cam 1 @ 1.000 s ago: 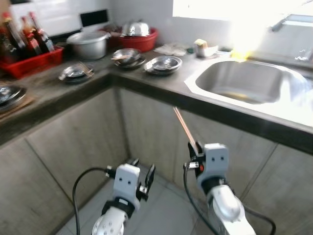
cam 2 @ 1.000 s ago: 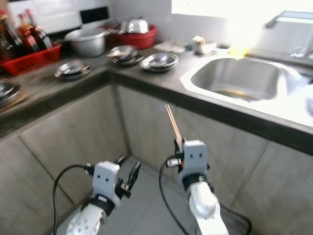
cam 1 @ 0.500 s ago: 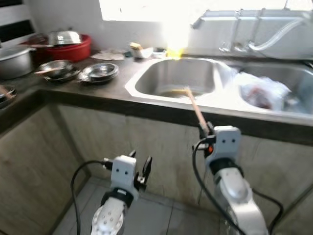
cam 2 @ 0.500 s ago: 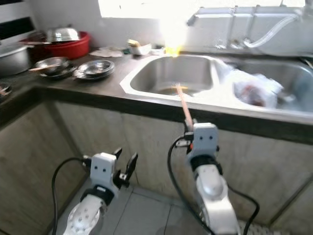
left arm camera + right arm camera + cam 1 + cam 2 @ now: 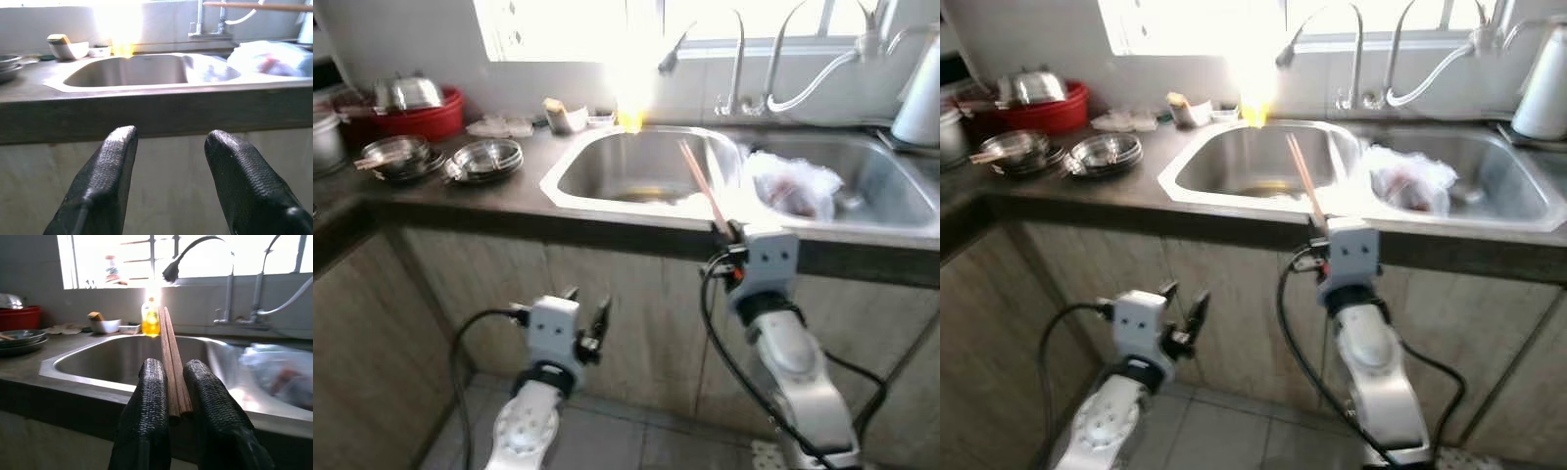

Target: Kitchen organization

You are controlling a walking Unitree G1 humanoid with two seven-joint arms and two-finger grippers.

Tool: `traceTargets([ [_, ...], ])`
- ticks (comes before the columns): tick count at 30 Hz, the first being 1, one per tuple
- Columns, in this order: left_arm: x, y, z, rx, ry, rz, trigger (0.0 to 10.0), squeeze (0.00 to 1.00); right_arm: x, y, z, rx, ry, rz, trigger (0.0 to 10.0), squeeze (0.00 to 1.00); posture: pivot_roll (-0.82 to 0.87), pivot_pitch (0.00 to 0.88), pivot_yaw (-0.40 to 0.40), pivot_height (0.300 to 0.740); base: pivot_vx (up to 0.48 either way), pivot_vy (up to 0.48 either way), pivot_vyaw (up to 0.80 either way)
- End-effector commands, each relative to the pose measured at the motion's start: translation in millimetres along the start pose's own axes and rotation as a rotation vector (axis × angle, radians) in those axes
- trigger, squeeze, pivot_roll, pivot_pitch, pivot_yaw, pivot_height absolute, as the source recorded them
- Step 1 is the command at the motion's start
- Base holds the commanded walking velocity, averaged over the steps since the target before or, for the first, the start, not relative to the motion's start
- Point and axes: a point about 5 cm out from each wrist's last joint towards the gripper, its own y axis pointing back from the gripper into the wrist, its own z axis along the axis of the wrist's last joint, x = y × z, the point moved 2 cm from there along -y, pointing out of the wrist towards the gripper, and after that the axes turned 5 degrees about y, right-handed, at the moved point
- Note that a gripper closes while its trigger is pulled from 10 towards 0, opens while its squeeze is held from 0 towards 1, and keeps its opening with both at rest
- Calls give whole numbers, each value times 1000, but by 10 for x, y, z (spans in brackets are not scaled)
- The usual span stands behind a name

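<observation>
In the left eye view, the camera has turned within the last second: the corner counter with the red plastic basin (image 5: pixel 409 110) has slid to the left, and the double steel sink (image 5: pixel 646 164) now stands straight ahead. The right gripper (image 5: pixel 729 235) keeps the pair of brown wooden chopsticks (image 5: pixel 702 191) pointing up over the sink edge.

In the right eye view, the left gripper (image 5: pixel 1185 305) hangs low before the cabinet, holding nothing.

In the left wrist view, its fingers (image 5: pixel 105 178) stand apart.

In the right wrist view, the fingers (image 5: pixel 146 416) clamp the chopsticks. I judge the sink is the destination.
</observation>
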Motion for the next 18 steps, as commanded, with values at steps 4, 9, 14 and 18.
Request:
traceTargets([
  [4,79,-2,12,3,-16,24,10000,0,126,-42,1,13,-24,57,10000,0,87,0,-5,740,471,0,0],
  [9,53,-2,5,5,-16,14,10000,0,125,-59,-6,19,-16,76,10000,0,85,0,-6,740,469,0,0],
  [14,45,-2,-2,6,-16,7,10000,0,101,-92,-13,31,9,91,10000,0,79,0,-5,740,469,0,0],
  [18,36,-7,2,3,-15,3,10000,0,68,-124,-26,50,29,96,10000,0,78,0,-9,740,471,0,0],
])
